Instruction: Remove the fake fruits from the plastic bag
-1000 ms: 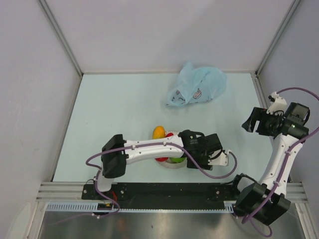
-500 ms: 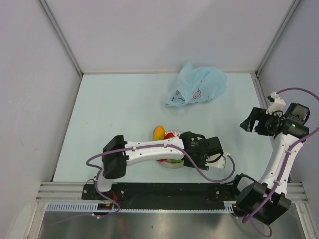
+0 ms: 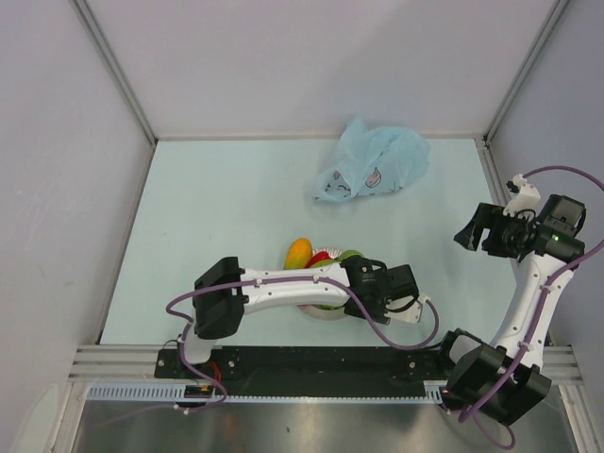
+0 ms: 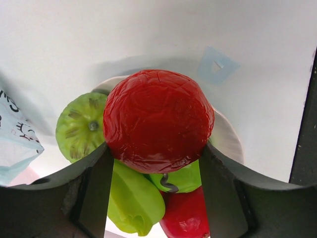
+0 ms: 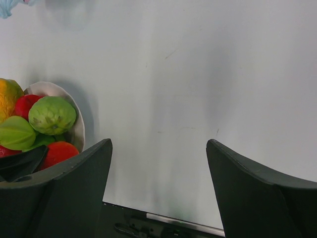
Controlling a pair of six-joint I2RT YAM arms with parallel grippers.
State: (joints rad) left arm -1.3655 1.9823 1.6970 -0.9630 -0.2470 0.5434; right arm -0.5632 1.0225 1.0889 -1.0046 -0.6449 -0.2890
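Slight drift for the left gripper over the last second, uncovering a round green fruit at the far rim of the white plate. Around a red fruit, one finger on each side, jaws about fruit-wide, just above the plate. Beneath it, an oblong green fruit and a second red fruit. At the pile's far left edge, a yellow-orange fruit. Barely any change at the right gripper: spread wide, holding nothing, raised at the right side. Well apart, at the far side of the table, the plastic bag, crumpled and unmoved.
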